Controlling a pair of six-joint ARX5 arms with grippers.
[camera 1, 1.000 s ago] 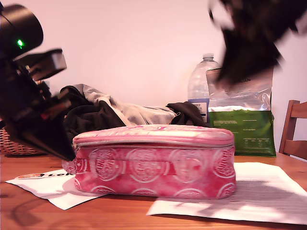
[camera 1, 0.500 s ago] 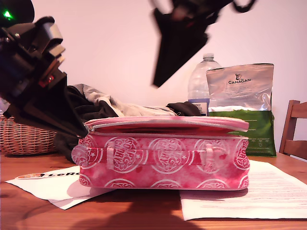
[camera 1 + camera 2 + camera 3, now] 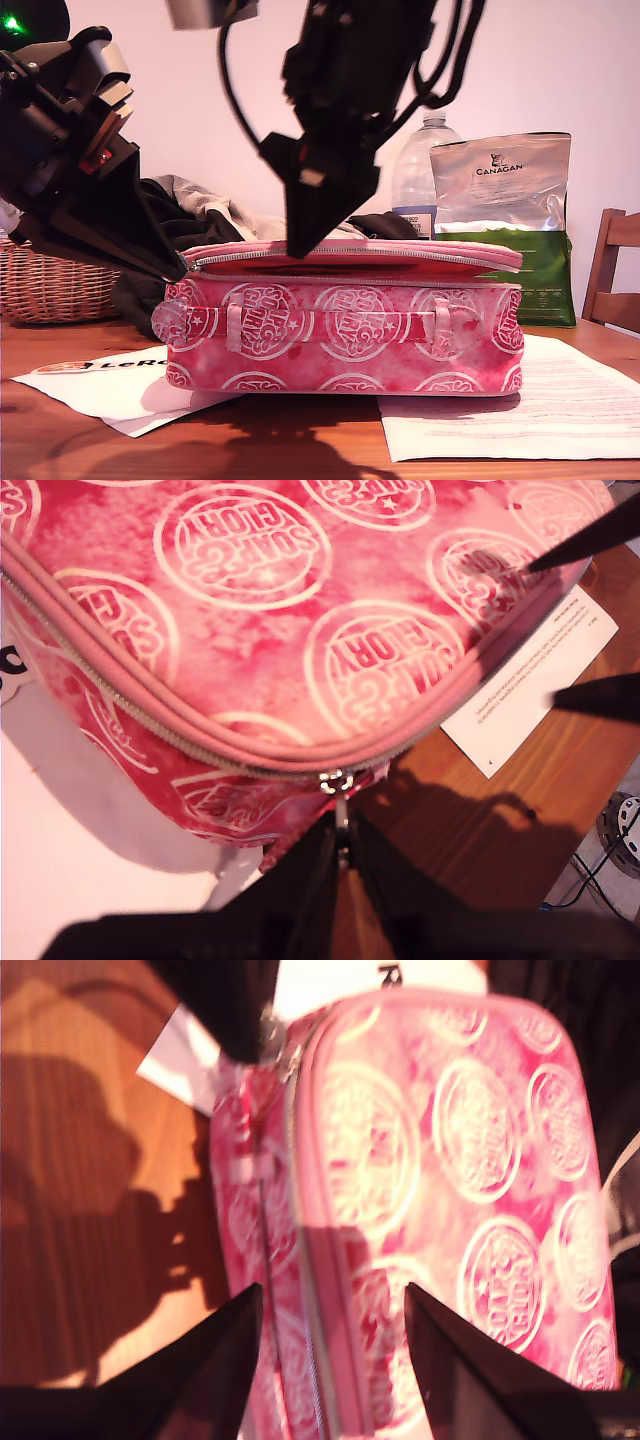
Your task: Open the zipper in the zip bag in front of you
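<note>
My first pincer: clenched on the metal pull of the zipper at the corner of the zip bag on the exterior view's left. My second pincer: released, jaws spread astride the bag's lid edge, tip touching or just above the lid. Zip bag: flat on the wooden surface, partly over white papers; behind it, a Canagan pouch and water bottle.

My first claw pinches the zipper pull at the zip bag corner.
</note>
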